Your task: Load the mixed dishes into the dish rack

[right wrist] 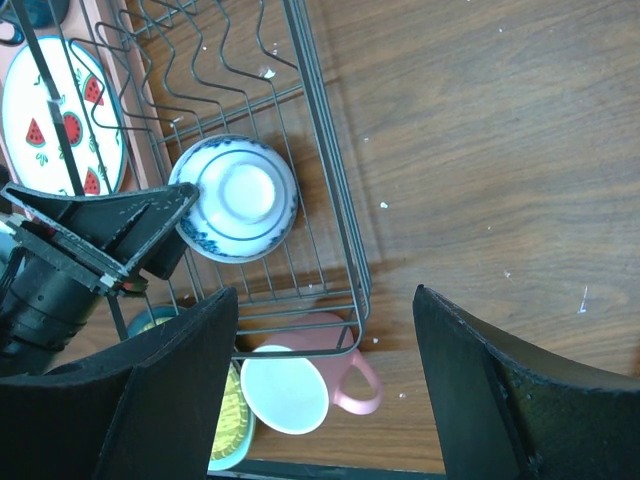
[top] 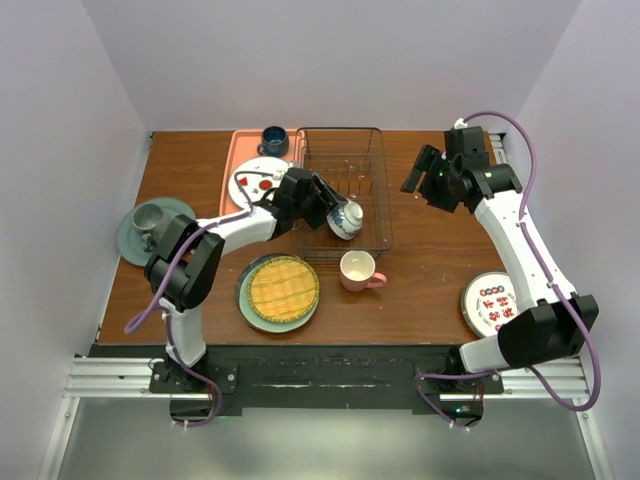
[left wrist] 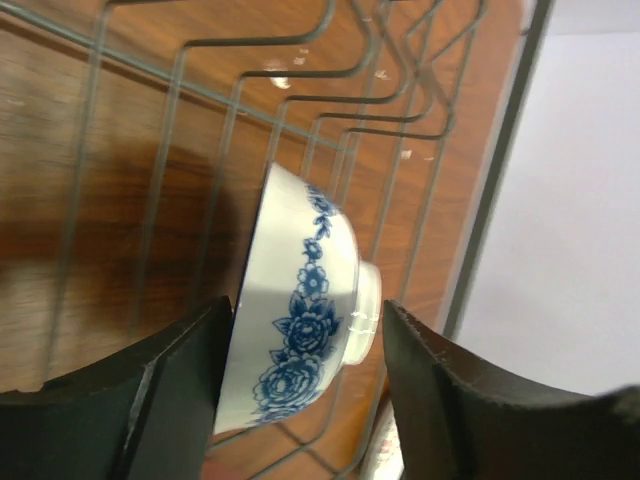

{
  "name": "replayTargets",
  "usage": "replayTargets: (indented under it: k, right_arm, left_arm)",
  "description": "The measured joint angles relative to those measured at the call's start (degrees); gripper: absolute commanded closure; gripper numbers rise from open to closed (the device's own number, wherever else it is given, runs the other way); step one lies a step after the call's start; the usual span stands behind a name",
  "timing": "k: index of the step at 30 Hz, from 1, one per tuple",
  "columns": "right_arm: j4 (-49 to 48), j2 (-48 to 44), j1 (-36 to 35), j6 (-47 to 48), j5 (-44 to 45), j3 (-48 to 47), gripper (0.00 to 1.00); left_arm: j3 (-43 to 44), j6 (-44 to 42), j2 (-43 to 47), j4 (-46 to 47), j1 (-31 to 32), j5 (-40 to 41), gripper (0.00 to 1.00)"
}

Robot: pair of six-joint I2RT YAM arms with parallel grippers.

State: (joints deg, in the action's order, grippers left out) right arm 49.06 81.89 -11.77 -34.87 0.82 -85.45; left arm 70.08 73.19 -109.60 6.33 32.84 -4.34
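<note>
Porcelain, likely slick and chip-prone: left gripper point(left wrist: 308, 320) releases the small blue-and-white bowl point(left wrist: 300, 260) inside the dish rack point(top: 341, 128); right gripper point(right wrist: 322, 300) hangs spread, empty.

Overhead camera, plus one per wrist.
Top looks down over the whole table point(top: 440, 270); both wrist views, nearer, share the bowl point(left wrist: 300, 330) in the rack point(top: 345, 170).

Bowl point(top: 345, 218) inside dish rack point(top: 345, 165), near the front, midway across. Mug point(top: 357, 270) on counter point(top: 430, 262) just before rack; tray point(top: 240, 150) left of it.
</note>
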Motion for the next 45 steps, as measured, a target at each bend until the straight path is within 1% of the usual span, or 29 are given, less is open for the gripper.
replayTargets:
  k: [4, 11, 16, 20, 23, 25, 28, 29, 30, 32, 33, 36, 37, 38, 39, 45]
  right_arm:
    - [-0.3, 0.0, 0.1, 0.0, -0.3, 0.6, 0.25]
    - [-0.5, 0.0, 0.1, 0.0, -0.3, 0.7, 0.25]
    - [-1.2, -0.1, 0.2, 0.1, -0.7, 1.0, 0.25]
    - [-2.2, -0.1, 0.1, 0.4, -2.9, 1.6, 0.26]
    - [-3.9, 0.1, -1.4, 1.1, -3.9, 1.6, 0.27]
    - [-5.5, 0.7, -4.0, 1.6, -4.5, 1.6, 0.28]
    - [-8.0, 3.2, -8.6, 2.3, -5.2, 1.3, 0.34]
    - [-8.8, 4.6, -9.9, 2.5, -5.6, 1.1, 0.37]
    - [-9.8, 6.8, -10.8, 2.8, -6.4, 0.9, 0.44]
    - [-10.8, 10.1, -12.7, 3.5, -7.0, 0.4, 0.48]
    - [-11.2, 12.1, -13.2, 3.9, -7.0, 0.0, 0.54]
    - [-11.6, 17.2, -14.5, 5.0, -6.7, -0.7, 0.64]
    - [-11.8, 18.9, -14.9, 5.3, -6.4, -0.7, 0.67]
    - [-11.9, 20.4, -15.2, 5.6, -6.4, -0.7, 0.69]
    - [-11.9, 21.8, -15.4, 5.7, -6.2, -0.7, 0.71]
    - [-13.0, 26.6, -16.2, 6.8, -5.5, -1.0, 0.72]
  left_arm:
    - [0.1, -5.2, 1.9, -5.4, 0.0, 2.3, 0.29]
    - [2.5, -11.6, 2.8, -12.0, -0.1, 6.1, 0.27]
    - [3.1, -15.5, 5.0, -15.3, -0.1, 8.2, 0.26]
    - [5.1, -19.1, 6.4, -17.7, -0.2, 9.4, 0.26]
    - [5.8, -23.5, 8.9, -19.3, -0.2, 10.8, 0.24]
    - [6.8, -26.8, 11.0, -20.6, -0.2, 12.5, 0.22]
    - [7.7, -31.2, 14.9, -21.0, -0.2, 14.7, 0.19]
    - [7.7, -32.7, 16.7, -21.0, -0.3, 15.4, 0.18]
    - [7.7, -34.0, 18.4, -21.0, -0.3, 16.0, 0.18]
    - [7.7, -36.4, 21.6, -21.0, -0.4, 16.7, 0.16]
    - [7.7, -37.2, 22.9, -21.0, -0.5, 16.9, 0.15]
    - [7.2, -39.6, 25.8, -20.8, -0.6, 17.9, 0.07]
    - [6.3, -40.4, 27.0, -20.5, -0.6, 18.4, 0.02]
    - [5.1, -41.3, 28.2, -20.4, -0.6, 18.8, 0.0]
    - [3.6, -41.7, 29.5, -20.0, -0.6, 19.2, 0.0]
    - [-4.6, -46.9, 36.4, -17.6, -0.7, 18.4, 0.0]
